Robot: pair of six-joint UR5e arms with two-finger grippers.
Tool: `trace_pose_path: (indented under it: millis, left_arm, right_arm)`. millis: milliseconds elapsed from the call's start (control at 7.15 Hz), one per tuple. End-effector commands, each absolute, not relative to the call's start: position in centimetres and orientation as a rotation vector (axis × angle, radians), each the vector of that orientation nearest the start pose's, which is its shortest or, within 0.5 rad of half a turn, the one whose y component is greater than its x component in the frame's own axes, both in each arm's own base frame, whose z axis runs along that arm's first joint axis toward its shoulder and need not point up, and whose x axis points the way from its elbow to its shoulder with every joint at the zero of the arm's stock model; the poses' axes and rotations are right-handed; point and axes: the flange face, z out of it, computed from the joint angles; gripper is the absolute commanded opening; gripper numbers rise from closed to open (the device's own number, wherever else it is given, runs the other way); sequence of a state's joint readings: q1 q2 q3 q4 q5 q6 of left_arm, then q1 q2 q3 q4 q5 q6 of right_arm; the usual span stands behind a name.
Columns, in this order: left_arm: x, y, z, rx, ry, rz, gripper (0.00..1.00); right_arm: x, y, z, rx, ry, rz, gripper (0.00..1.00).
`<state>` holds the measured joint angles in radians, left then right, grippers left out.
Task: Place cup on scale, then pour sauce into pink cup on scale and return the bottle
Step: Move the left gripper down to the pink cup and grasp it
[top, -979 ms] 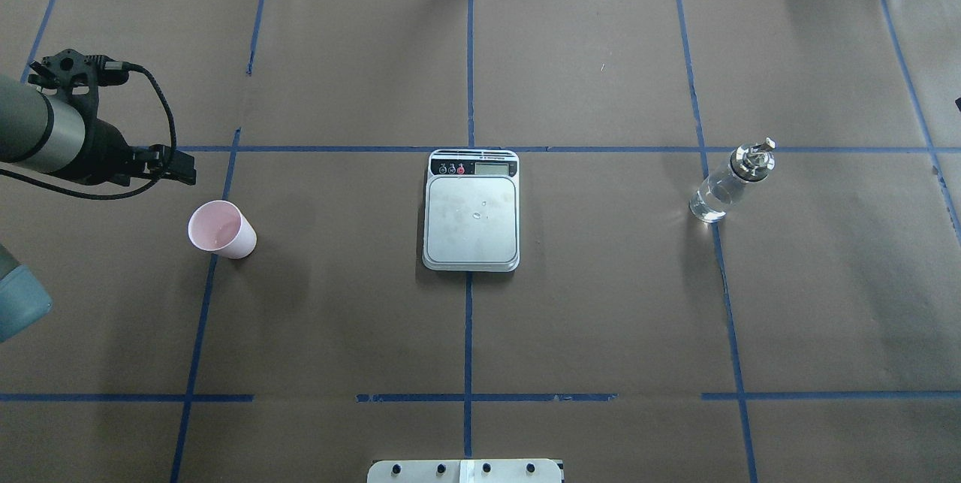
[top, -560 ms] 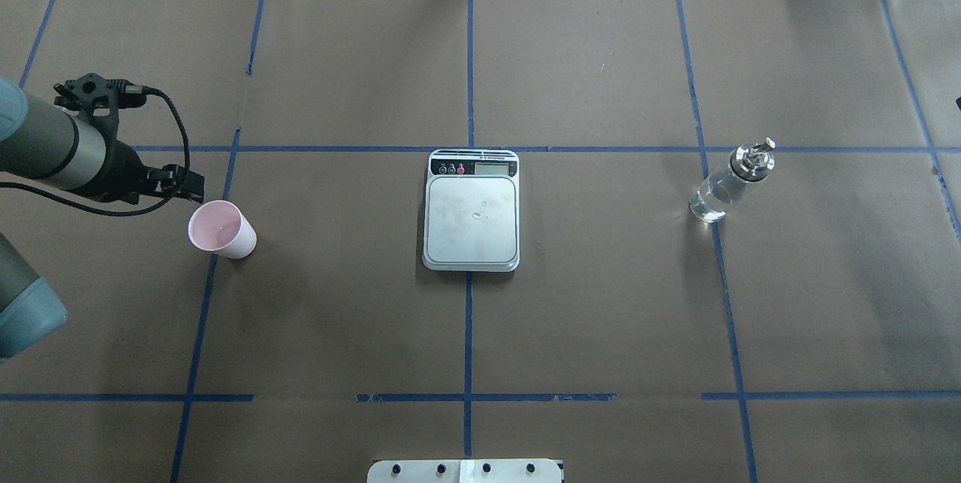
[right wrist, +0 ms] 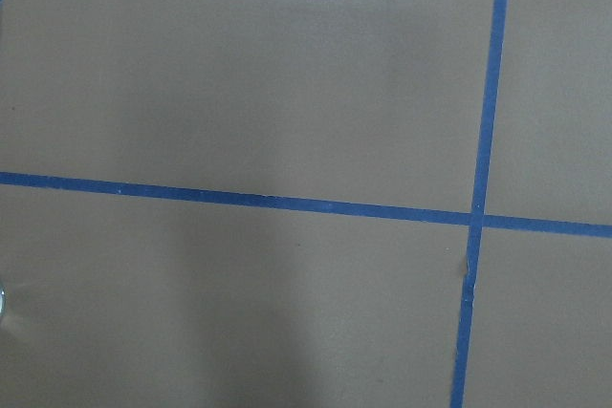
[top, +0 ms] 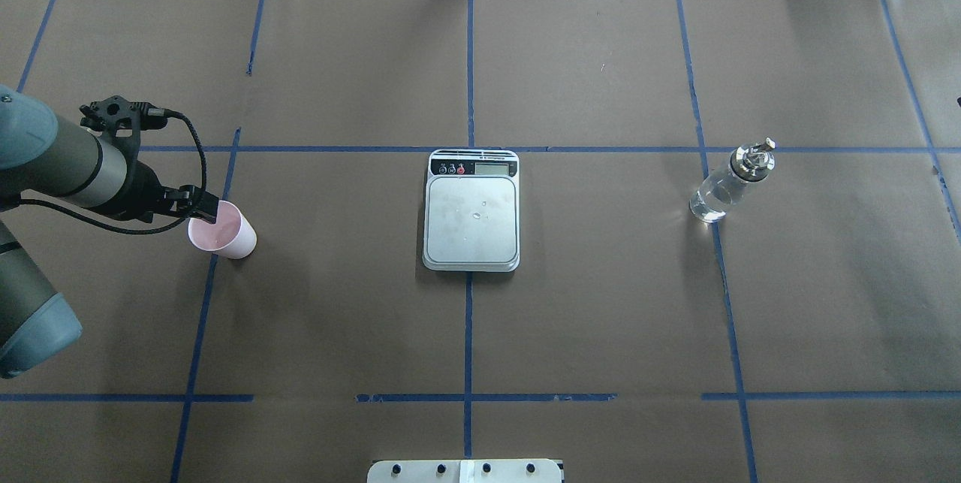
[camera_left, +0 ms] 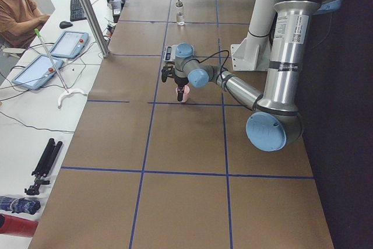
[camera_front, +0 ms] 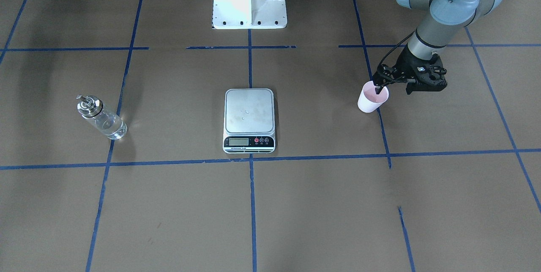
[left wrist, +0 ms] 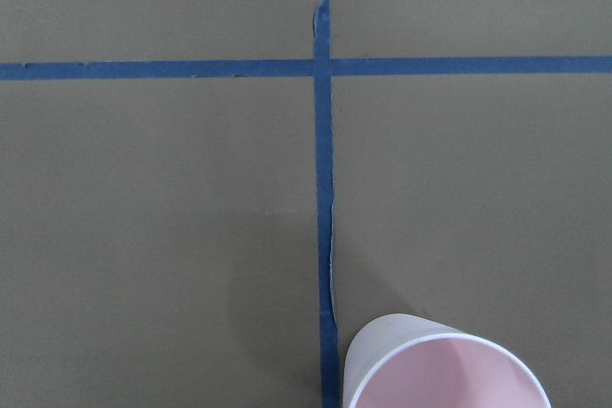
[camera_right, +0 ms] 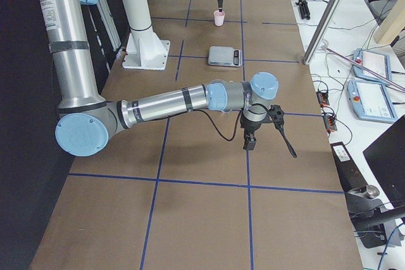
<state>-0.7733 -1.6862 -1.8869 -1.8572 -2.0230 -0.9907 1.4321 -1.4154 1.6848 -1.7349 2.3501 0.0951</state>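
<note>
Overhead exterior view: the cup (top: pixel 224 230) is seen standing upright on the table (top: pixel 338 318), mouth up, on a blue tape line (top: pixel 197 333), well apart from the scale (top: pixel 471 231), which lies to the robot's right of it. The bottle (top: pixel 722 188) is set further right again, beyond the scale. The left gripper (top: pixel 207 207) is placed at the rim on the side away from the scale, and in the front-facing view one finger (camera_front: pixel 377 90) is seen still above the mouth. The jaws stand wide open, and the wall is not pinched. Once gripped, the cup would probably have to be lifted along its vertical axis and carried rightward to the platform. The right gripper (camera_right: pixel 250 145) hangs far from the cup, its opening not readable.
</note>
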Motion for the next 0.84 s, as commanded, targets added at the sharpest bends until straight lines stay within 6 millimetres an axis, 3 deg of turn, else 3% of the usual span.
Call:
trace_pose_path:
  millis: [0, 699]
  left_arm:
    - [33.0, -44.4, 42.7, 0.095, 0.814, -0.019, 1.00]
    - [34.3, -43.6, 42.8, 0.084, 0.812, 0.007, 1.00]
  right_arm:
    - [-1.1, -55.4, 53.7, 0.012, -0.785, -0.080, 1.00]
    - [-0.6, -55.4, 53.7, 0.014, -0.791, -0.069, 1.00]
